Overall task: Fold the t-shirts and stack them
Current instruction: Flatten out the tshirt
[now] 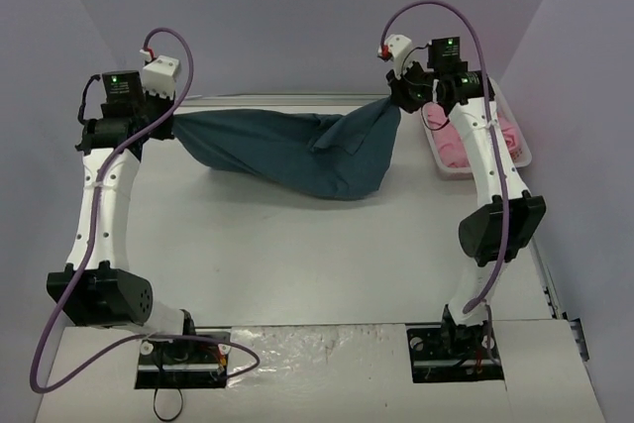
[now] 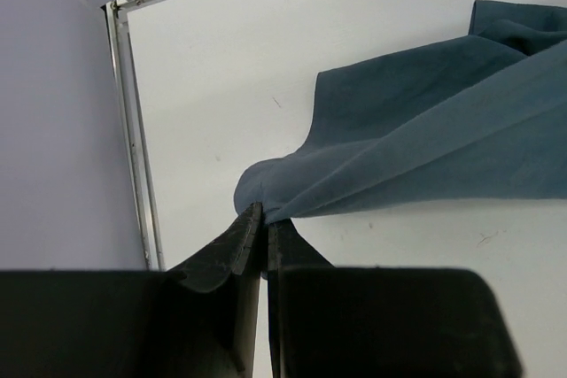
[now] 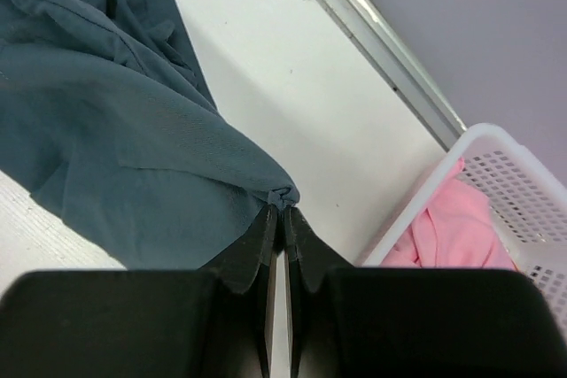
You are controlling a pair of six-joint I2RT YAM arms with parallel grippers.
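The left hand (image 2: pixel 264 219) is clenched on a bunched corner of the blue shirt (image 1: pixel 287 151), and the right hand (image 3: pixel 282 212) pinches the opposite end. The cloth hangs stretched between them, its middle sagging toward the counter (image 1: pixel 297 255), probably to spread it flat for folding. Just beside the right hand, on its outer side, the basket (image 3: pixel 523 183) holds the pink shirt (image 3: pixel 447 227).

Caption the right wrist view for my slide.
Right gripper pinches a dark teal-blue cloth t-shirt; pink t-shirt lies in white lattice basket.
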